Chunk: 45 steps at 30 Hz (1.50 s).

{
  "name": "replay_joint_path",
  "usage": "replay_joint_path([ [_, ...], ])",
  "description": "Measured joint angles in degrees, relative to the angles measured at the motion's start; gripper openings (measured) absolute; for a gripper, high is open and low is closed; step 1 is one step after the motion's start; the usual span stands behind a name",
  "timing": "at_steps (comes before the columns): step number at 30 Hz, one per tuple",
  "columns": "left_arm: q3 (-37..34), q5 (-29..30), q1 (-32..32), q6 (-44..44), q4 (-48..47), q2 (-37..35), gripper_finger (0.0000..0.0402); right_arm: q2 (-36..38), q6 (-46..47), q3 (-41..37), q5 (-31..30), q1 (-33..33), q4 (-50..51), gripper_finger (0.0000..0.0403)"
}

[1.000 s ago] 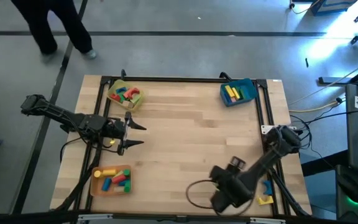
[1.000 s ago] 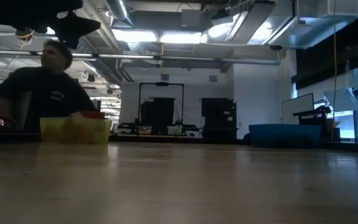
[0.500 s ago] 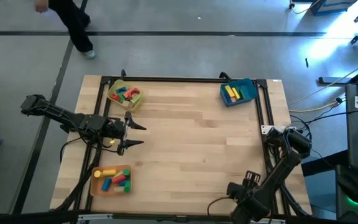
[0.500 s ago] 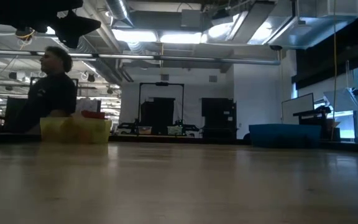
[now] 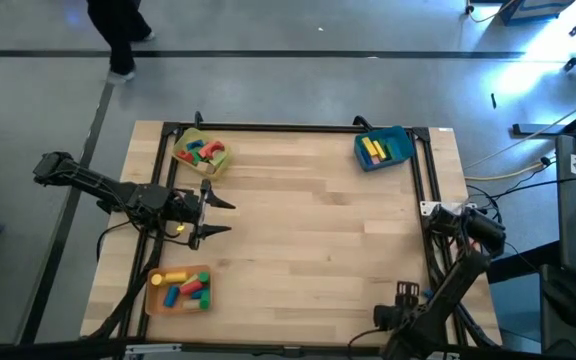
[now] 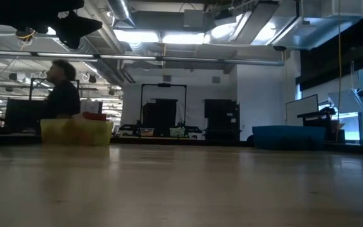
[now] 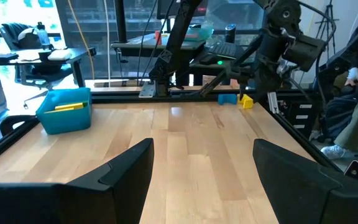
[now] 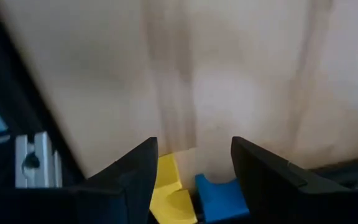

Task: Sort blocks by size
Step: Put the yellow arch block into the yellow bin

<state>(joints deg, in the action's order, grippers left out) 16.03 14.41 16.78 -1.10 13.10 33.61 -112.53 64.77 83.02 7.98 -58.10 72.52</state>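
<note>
Two grippers are in play, and neither has hold of anything. Seen from above, the left gripper (image 5: pixel 216 217) hovers over the table (image 5: pixel 308 230) at about 9 o'clock, its fingers (image 7: pixel 126 171) spread wide with only bare wood between them. The right gripper (image 5: pixel 420 300) is low at about 5 o'clock, near the table's right front corner; its own camera shows the jaws partly apart, empty, hanging just above a yellow block (image 8: pixel 166 196) and a blue block (image 8: pixel 222 198) that lie side by side, with a small gap between them. From the left wrist those same two blocks show far across the table, close to the right arm.

Most other blocks are already in trays. At 11 o'clock a yellow tray (image 5: pixel 200 152) holds red, green and blue pieces. At 1 o'clock a blue tray (image 5: pixel 384 148) holds yellow blocks (image 5: pixel 371 149). At 7 o'clock an orange tray (image 5: pixel 179 288) holds a yellow cylinder, red, green and blue pieces.

Beyond the table's far edge a person (image 5: pixel 116 30) is on the floor at about 11 o'clock; in the low view that person (image 6: pixel 63 94) shows behind the yellow tray
</note>
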Motion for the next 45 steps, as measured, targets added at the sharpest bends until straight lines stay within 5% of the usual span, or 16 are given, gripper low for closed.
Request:
replay_joint_path([
  [12, 0.01, 0.00, 0.00, -0.37, -0.21, 0.00, 0.0260, 0.00, -3.32, -4.67, 11.28, -4.86, -6.95, 0.0204],
  [24, 0.00, -0.01, 0.00, 0.11, -0.45, 0.00, 0.0260, -0.02, 2.48, -6.29, 12.99, -7.64, -8.37, 0.0202],
  [30, 0.00, 0.00, 0.00, 0.33, -0.61, 0.02, 0.0260, -0.04, 2.88, -9.45, 14.50, -7.52, -13.00, 0.0139],
  [36, 0.00, -0.01, 0.00, 0.28, -0.65, 0.04, 0.0260, -0.06, 4.20, -9.99, 11.66, -7.47, -13.96, 0.0036],
  [39, 0.00, -0.01, 0.00, 0.27, -0.61, 0.04, 0.0260, -0.02, 7.20, -9.55, 8.80, -7.09, -13.80, 0.0035],
  [45, 0.00, -0.02, 0.00, 0.07, 0.00, 0.07, 0.0260, -0.04, 10.36, -5.02, -8.11, -3.76, -11.23, 0.0053],
])
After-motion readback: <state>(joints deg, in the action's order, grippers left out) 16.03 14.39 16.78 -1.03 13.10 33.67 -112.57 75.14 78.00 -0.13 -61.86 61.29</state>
